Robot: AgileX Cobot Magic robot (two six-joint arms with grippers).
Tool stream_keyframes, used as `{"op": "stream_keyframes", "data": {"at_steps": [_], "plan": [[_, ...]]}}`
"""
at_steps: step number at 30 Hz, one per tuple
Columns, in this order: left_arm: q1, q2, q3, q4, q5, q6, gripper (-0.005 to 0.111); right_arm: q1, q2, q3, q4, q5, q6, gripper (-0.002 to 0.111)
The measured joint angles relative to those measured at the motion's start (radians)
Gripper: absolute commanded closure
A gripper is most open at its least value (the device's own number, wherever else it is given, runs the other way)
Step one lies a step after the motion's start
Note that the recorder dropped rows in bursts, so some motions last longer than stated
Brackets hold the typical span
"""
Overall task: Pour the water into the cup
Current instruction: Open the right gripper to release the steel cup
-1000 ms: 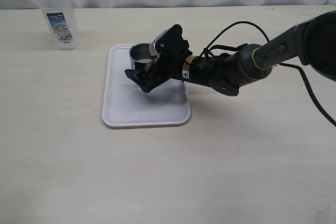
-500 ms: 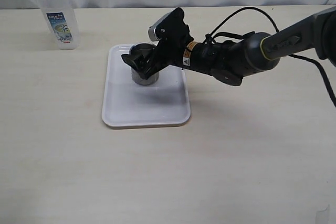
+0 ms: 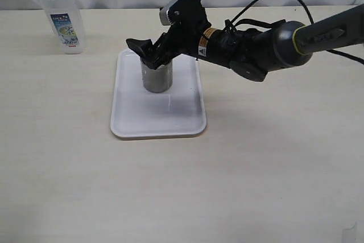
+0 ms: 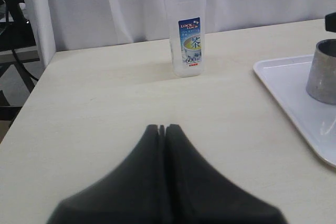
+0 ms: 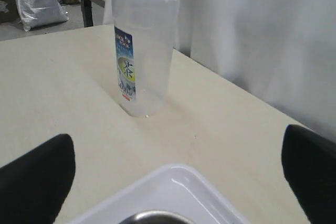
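The one small brushed-steel cylindrical cup [image 3: 156, 78] stands upright on the far half of the single white rectangular tray [image 3: 153, 122]. The black right gripper [image 3: 143, 53] hovers just over its rim, jaws spread wide and empty. One tall clear label-bearing plastic jug [image 3: 60, 15] stands far left, well apart. Only the left wrist view shows the black left gripper [image 4: 163, 128], fingers pressed together on nothing.

Right claw [image 3: 144, 53] gapes wide and tilts downward; left claw [image 4: 161, 129] is pressed fully closed.
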Motion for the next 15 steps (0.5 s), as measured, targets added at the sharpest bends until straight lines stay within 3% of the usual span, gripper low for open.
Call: {"op": "stream_keyframes", "data": {"at_steps": [6,15], "plan": [[0.000,0.000,0.000,0.000,0.000,0.000,0.107,0.000,-0.063,0.000,0.000,0.030,0.065,-0.001],[0.000,0.000,0.000,0.000,0.000,0.000,0.107,0.000,-0.175,0.000,0.042,0.260,0.094,-0.001]]}}
